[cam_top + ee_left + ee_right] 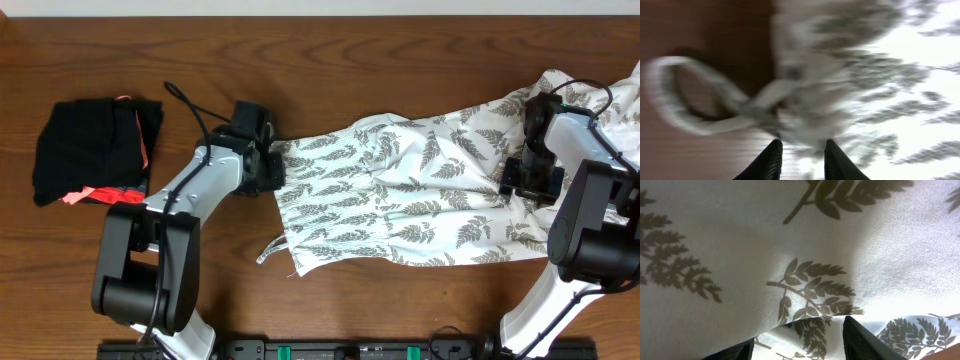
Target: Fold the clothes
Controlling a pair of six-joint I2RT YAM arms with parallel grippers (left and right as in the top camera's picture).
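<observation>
The fern-print white dress (pixel 400 190) lies spread and wrinkled across the table's middle and right, with a thin strap (pixel 272 248) trailing off its lower left corner. My left gripper (pixel 272 165) is at the dress's left edge. In the left wrist view its jaws stand narrowly open (pixel 802 150), with bunched fabric (pixel 810 115) and a looped strap (pixel 690 95) just beyond the tips, all blurred. My right gripper (pixel 530 185) rests on the dress's right part. It is open (pixel 800 340), its fingers (pixel 865 345) astride printed cloth (pixel 805 290), and a fold covers the left finger.
A black bundle with coral-pink trim (pixel 95 150) lies at the far left of the wooden table (pixel 300 50). The dress's right end (pixel 590 95) runs up toward the table's back right corner. Both arm bases stand at the front edge.
</observation>
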